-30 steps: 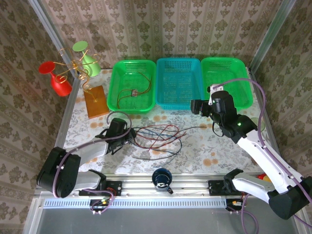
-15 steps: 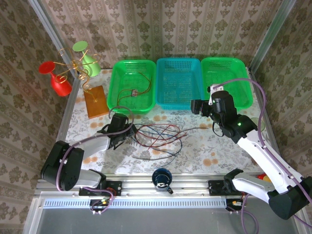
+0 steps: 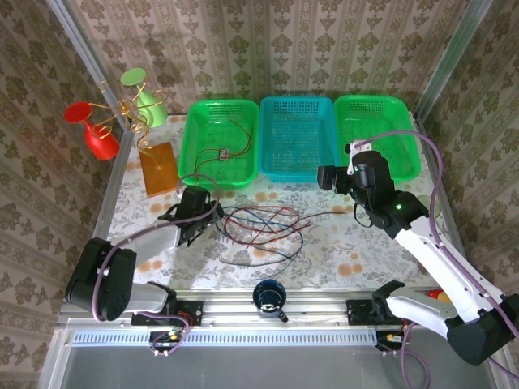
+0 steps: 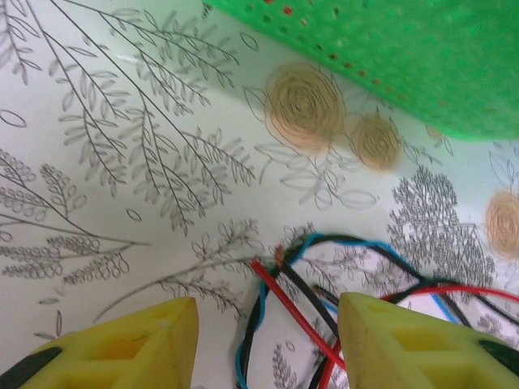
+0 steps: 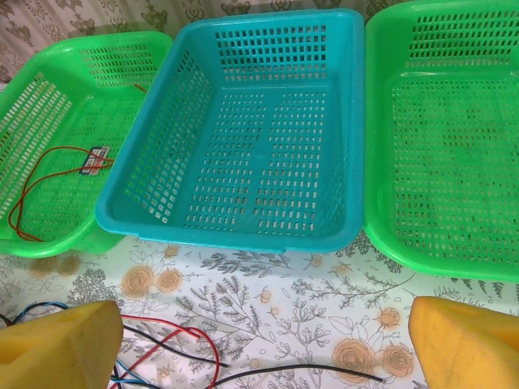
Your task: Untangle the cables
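Left pincer (image 4: 268, 340) has shifted onto the end of the thin red, blue and black cables (image 3: 263, 227) tangled on the floral surface (image 3: 357, 243): half-open astride them, nothing gripped. Right pincer (image 5: 259, 344) wide, empty.

Two green slotted plastic baskets (image 3: 199, 121) (image 3: 377, 121), one teal plastic basket (image 3: 296, 138), one red plastic cup (image 3: 96, 136), one green plastic cup (image 3: 146, 97), one dark blue mug (image 3: 268, 295), one tangle of thin red, blue and black cables (image 3: 263, 223).
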Motion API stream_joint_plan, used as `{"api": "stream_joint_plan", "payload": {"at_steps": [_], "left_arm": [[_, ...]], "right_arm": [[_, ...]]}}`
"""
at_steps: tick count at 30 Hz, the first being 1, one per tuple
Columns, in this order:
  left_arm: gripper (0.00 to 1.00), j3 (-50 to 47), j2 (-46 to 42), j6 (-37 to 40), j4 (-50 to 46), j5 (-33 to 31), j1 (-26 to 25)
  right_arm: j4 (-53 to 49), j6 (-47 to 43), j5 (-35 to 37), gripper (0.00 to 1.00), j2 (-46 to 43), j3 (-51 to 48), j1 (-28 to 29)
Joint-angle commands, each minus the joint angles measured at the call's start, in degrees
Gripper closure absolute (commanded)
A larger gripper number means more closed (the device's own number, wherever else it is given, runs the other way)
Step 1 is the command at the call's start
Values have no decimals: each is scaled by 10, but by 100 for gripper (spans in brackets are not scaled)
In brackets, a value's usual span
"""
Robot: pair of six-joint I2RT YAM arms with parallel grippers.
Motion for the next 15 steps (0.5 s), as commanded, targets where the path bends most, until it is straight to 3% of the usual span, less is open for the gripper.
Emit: {"api": "stream_joint_plan", "payload": {"at_steps": [1,10,15], "left_arm": [[57,22,20,18,14,14,11],[63,46,63,25,23,38,18],[74,47,70,24,32,41,17]], "right_arm": [[-14,0,-2,8,-9,14,-2],[-18,-6,2,8,-14,16,-4],[-20,-7,0,8,-16,21,-5]]}}
